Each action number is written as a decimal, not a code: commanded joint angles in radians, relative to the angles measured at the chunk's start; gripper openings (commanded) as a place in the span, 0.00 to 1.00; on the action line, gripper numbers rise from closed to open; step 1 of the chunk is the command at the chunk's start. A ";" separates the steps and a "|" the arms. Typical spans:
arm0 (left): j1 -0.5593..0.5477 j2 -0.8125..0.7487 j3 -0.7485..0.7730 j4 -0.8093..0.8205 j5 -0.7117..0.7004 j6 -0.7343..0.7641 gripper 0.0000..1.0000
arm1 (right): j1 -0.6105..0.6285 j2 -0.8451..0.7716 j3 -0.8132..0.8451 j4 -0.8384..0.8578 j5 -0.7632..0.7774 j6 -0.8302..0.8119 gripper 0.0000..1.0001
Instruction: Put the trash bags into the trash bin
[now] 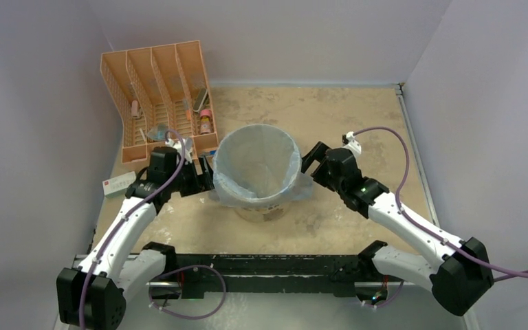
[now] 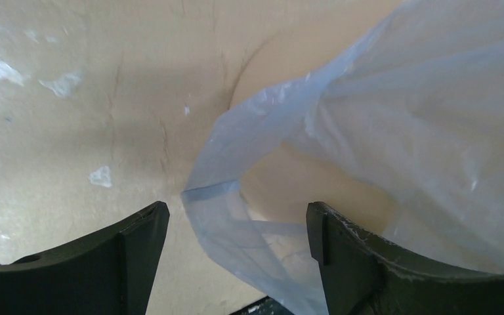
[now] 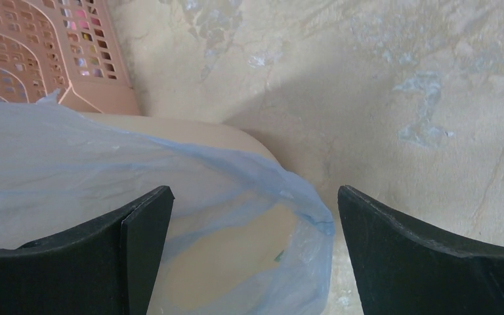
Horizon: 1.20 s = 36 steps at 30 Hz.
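The cream-beige trash bin (image 1: 265,210) stands at the table's middle. The translucent light-blue trash bag (image 1: 258,161) lines it, with its edge folded out over the rim on both sides. My left gripper (image 1: 206,180) is open at the bin's left side, and a flap of the bag (image 2: 236,223) hangs between its fingers (image 2: 138,249). My right gripper (image 1: 307,165) is open at the bin's right side, and the bag's edge (image 3: 302,216) lies over the bin wall (image 3: 190,131) between its fingers (image 3: 144,230).
An orange slotted rack (image 1: 158,96) with small items stands at the back left, close to the bin; it also shows in the right wrist view (image 3: 39,52). A white box (image 1: 118,184) lies at the left beside my left arm. Grey walls close in the table.
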State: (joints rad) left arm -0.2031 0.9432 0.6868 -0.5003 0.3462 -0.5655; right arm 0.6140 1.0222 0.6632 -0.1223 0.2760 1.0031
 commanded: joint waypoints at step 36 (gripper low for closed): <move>-0.012 -0.001 -0.221 0.295 0.057 -0.139 0.68 | -0.060 0.254 -0.013 0.149 -0.195 -0.067 0.99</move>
State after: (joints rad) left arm -0.2115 0.9375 0.4709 -0.3233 0.3328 -0.7212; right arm 0.5484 1.2842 0.6277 -0.0032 0.1051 0.9340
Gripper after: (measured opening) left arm 0.707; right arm 0.984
